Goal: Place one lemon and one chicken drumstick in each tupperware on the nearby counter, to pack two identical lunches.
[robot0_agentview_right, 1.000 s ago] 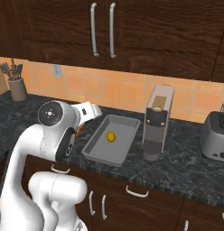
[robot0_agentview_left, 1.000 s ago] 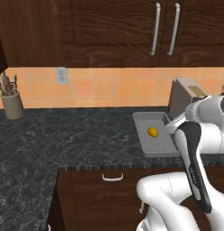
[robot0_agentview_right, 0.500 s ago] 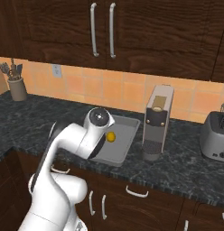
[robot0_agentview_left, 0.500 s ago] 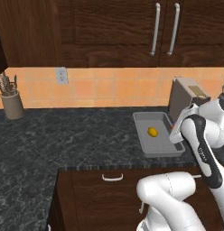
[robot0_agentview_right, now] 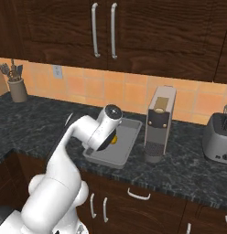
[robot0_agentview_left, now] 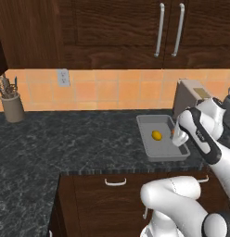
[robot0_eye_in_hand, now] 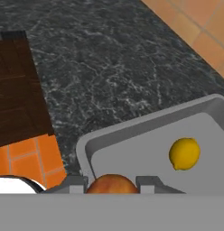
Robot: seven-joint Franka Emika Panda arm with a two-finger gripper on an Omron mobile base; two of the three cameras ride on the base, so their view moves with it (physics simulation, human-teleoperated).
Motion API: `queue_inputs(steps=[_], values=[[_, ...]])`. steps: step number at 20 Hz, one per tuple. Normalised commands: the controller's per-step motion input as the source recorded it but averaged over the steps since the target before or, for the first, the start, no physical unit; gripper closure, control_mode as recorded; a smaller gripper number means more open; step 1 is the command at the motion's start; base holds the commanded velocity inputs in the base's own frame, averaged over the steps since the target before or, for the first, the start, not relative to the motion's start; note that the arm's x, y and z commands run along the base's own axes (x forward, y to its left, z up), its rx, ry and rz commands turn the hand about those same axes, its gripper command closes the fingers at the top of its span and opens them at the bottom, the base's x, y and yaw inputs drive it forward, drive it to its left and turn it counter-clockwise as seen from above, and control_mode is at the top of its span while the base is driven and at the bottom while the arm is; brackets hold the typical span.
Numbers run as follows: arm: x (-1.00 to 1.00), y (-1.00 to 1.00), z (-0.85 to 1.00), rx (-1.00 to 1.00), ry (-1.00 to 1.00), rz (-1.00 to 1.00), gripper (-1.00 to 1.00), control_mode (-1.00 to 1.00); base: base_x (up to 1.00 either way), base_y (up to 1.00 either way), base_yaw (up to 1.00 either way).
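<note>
A light-grey tupperware tray [robot0_agentview_left: 159, 149] lies on the black speckled counter [robot0_agentview_left: 79, 134], with a yellow lemon [robot0_agentview_left: 156, 135] inside it. My gripper [robot0_eye_in_hand: 111, 181] is shut on an orange-brown chicken drumstick [robot0_eye_in_hand: 111, 186], held just above the tray's near rim [robot0_eye_in_hand: 100, 137]. In the hand view the lemon [robot0_eye_in_hand: 184, 153] lies on the tray floor beyond the drumstick. From the right base view my wrist covers the left part of the tray [robot0_agentview_right: 119, 153], and a sliver of lemon [robot0_agentview_right: 114, 139] peeks out beside it. A bit of orange shows at my hand [robot0_agentview_left: 174, 133] over the tray's right side.
A coffee machine [robot0_agentview_right: 159, 122] stands right beside the tray, with a toaster [robot0_agentview_right: 218, 137] farther right. A utensil holder [robot0_agentview_left: 13, 107] sits at the far left against the tiled wall. Dark cabinets hang overhead; the counter's front edge drops to drawers below.
My arm has swung from left of the tray to over it, carrying the drumstick. The lemon and tray have not moved. The jaws stay shut on the drumstick.
</note>
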Motion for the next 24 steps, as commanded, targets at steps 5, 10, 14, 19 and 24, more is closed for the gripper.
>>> queue_inputs(steps=[5,10,14,19,24], values=[[0.09,0.00,-0.54,-0.05,-0.03,0.00,1.00,-1.00,0.00,0.00,0.00],[0.26,0.00,-0.39,0.00,0.00,0.00,1.00,-1.00,0.00,0.00,0.00],[0.43,0.00,-0.36,0.00,0.00,0.00,1.00,-1.00,0.00,0.00,0.00],[0.53,-0.06,-0.22,0.00,0.00,0.00,1.00,-1.00,0.00,0.00,0.00],[0.54,-0.17,-0.21,0.00,0.00,0.00,-1.00,-1.00,0.00,0.00,0.00]])
